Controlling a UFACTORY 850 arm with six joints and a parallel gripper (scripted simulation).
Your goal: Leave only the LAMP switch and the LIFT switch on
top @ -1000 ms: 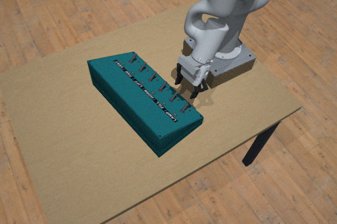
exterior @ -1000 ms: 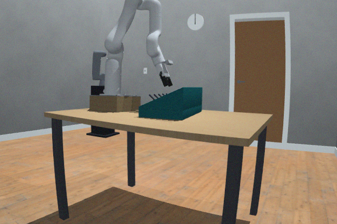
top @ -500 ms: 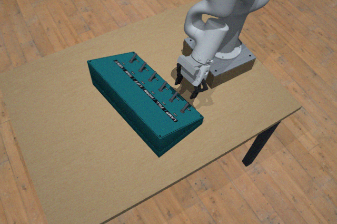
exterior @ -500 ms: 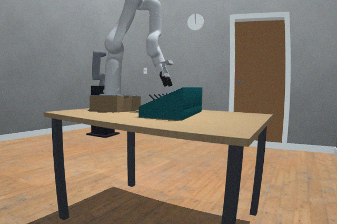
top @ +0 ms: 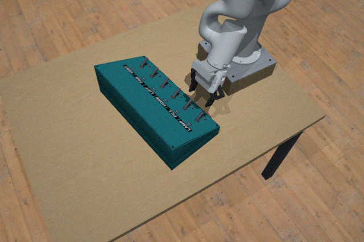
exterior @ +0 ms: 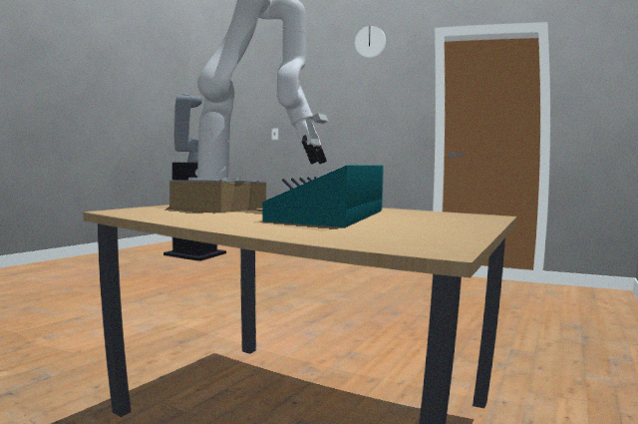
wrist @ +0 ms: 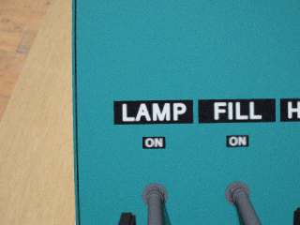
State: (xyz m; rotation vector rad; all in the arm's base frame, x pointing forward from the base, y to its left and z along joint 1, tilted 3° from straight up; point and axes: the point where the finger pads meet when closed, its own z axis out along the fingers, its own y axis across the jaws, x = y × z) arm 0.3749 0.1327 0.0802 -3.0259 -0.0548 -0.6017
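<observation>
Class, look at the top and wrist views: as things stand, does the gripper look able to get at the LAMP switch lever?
Probably yes. The gripper hangs open and empty above the console, near the end where the LAMP switch lever stands. Nothing lies between them, and the wrist view already has that lever close below its jaws.
</observation>
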